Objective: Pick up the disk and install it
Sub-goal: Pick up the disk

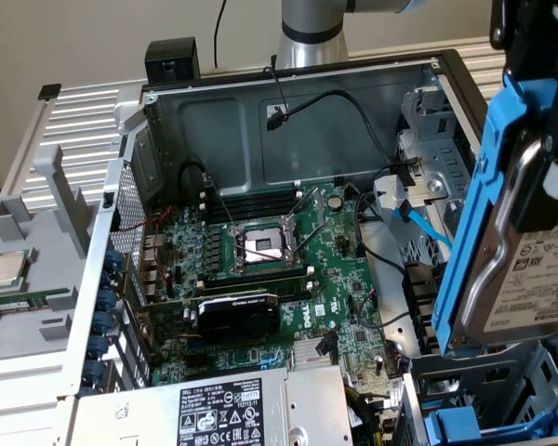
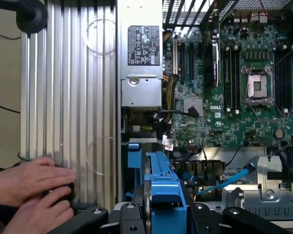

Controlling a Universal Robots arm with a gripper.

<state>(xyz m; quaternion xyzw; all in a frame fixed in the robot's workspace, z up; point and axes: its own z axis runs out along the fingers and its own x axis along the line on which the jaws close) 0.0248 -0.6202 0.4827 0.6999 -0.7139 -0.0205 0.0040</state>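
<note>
The disk [image 1: 532,279] hangs in the air at the exterior view's right, above the open computer case [image 1: 288,93]. It is clipped in its blue frame [image 1: 488,204], with the white barcode label facing the camera. Its long axis stands nearly upright, leaning a little, with the lower end just above the drive cage [image 1: 474,367] in the case's corner. The tool [image 2: 166,214] pinches the disk by the frame's upper end, a black finger on either side of the blue plastic, so the disk hangs straight down from the tool towards the cage. By the look of it the pick-up is done and the disk is not yet seated. Further inside the case lie the green circuit board [image 1: 279,269] and the silver box [image 1: 223,413] with its warning label. On the ribbed metal surface [image 2: 68,97] beside the case, a person's hands [image 2: 31,187] hold something dark, well apart from the disk.
</note>
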